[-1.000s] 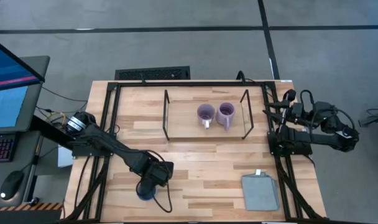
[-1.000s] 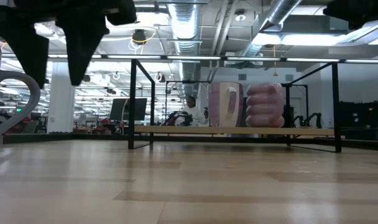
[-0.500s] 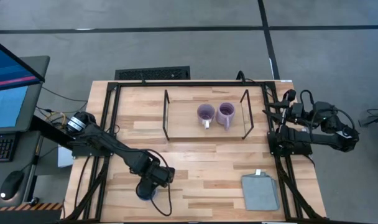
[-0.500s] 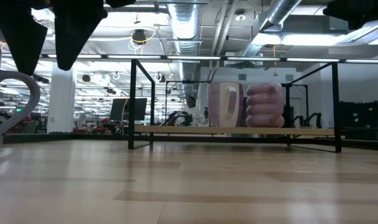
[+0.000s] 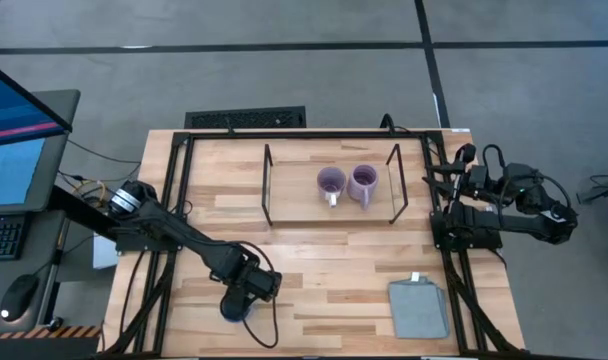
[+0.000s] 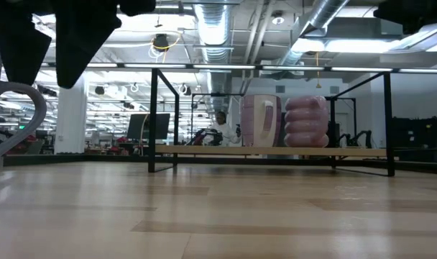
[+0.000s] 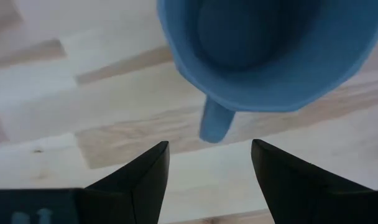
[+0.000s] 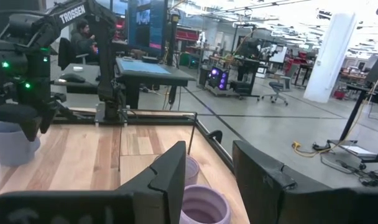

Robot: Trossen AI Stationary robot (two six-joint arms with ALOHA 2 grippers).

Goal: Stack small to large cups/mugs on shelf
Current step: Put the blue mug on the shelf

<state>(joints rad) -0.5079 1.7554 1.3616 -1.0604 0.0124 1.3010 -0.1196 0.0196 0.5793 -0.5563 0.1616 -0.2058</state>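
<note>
Where it stands upright, blue mug (image 7: 263,50), handle toward spread fingers (image 7: 139,180).

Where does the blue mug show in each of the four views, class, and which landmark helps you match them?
High view: blue mug near the table's front-left, mostly under the left gripper.
Low view: only a pale curved handle at the far left edge, maybe the mug's; cannot tell.
Left wrist view: the mug fills the top, handle toward the open fingers.
Right wrist view: at far left.
Shared landmark: the left gripper.

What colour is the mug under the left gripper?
Blue mug; the left wrist view shows it best.
</note>
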